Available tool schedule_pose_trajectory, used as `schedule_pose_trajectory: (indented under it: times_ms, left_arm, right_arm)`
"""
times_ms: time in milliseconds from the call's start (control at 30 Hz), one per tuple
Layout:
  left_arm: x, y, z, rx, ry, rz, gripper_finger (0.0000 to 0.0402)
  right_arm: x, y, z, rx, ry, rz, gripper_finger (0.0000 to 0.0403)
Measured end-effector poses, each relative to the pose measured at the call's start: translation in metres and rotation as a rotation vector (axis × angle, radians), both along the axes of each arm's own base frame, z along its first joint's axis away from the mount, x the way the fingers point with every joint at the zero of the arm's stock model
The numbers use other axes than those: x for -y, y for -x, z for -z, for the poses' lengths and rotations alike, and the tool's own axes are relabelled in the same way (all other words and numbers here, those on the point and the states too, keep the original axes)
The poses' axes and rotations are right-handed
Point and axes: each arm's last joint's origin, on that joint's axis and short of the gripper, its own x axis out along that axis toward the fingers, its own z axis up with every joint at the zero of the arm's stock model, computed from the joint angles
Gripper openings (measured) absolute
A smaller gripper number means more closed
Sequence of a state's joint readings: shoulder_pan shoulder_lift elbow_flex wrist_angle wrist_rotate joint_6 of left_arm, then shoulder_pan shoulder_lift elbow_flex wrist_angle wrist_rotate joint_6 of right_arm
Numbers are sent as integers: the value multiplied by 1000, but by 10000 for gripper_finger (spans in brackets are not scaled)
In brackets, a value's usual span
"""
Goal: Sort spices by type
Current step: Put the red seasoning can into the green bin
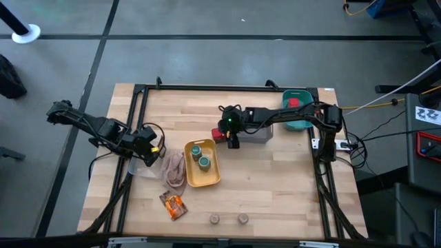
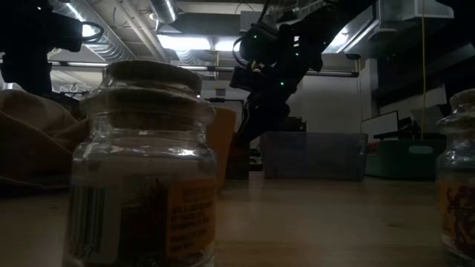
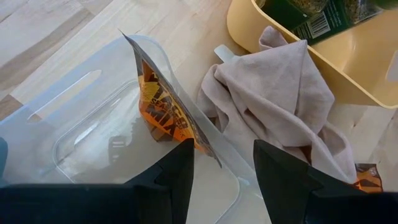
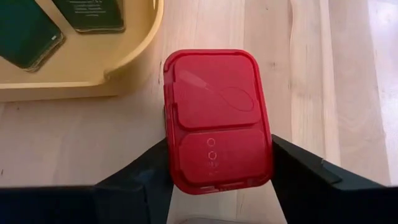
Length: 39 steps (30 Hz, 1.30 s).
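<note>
Two green-lidded jars (image 1: 200, 156) already sit in the yellow tray (image 1: 204, 180) and one red block (image 1: 294, 102) in the teal tray (image 1: 299, 124), so we reckon we're about halfway. Right gripper (image 4: 217, 180) is clamped on the second red block (image 4: 217, 118), left gripper (image 3: 224, 171) hangs open over the orange-brown sachet (image 3: 168, 112) in the clear tray (image 3: 81, 118); the dark sachet (image 1: 173, 204) and two tiny round jars (image 1: 229, 219) still wait near the table's front edge

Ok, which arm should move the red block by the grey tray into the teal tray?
Right. The right gripper already brackets that red block, near the teal tray. The left gripper is across the table at the clear tray with an orange-brown sachet.
</note>
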<state>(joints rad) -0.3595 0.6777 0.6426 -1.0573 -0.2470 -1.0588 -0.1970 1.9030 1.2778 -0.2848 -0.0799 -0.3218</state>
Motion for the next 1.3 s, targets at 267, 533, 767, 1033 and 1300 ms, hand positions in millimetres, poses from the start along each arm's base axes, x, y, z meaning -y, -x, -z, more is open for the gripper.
schedule_pose_trajectory:
  times_ms: [267, 533, 767, 1033, 1300]
  left_arm:
    - [0, 0, 0, 1, 4, -7, 150]
    - [0, 0, 0, 0, 5, -9, 150]
    - [0, 0, 0, 0, 5, -9, 150]
    - [0, 0, 0, 0, 5, -9, 150]
    - [0, 0, 0, 0, 1, -3, 150]
  right_arm:
    - [0, 0, 0, 0, -1, 1, 220]
    - [1, 1, -1, -7, 29, 25, 221]
    - [1, 0, -3, -16, 31, 28, 222]
    - [5, -11, -45, -27, 69, 55, 221]
    - [9, -11, -100, -101, 174, 106, 222]
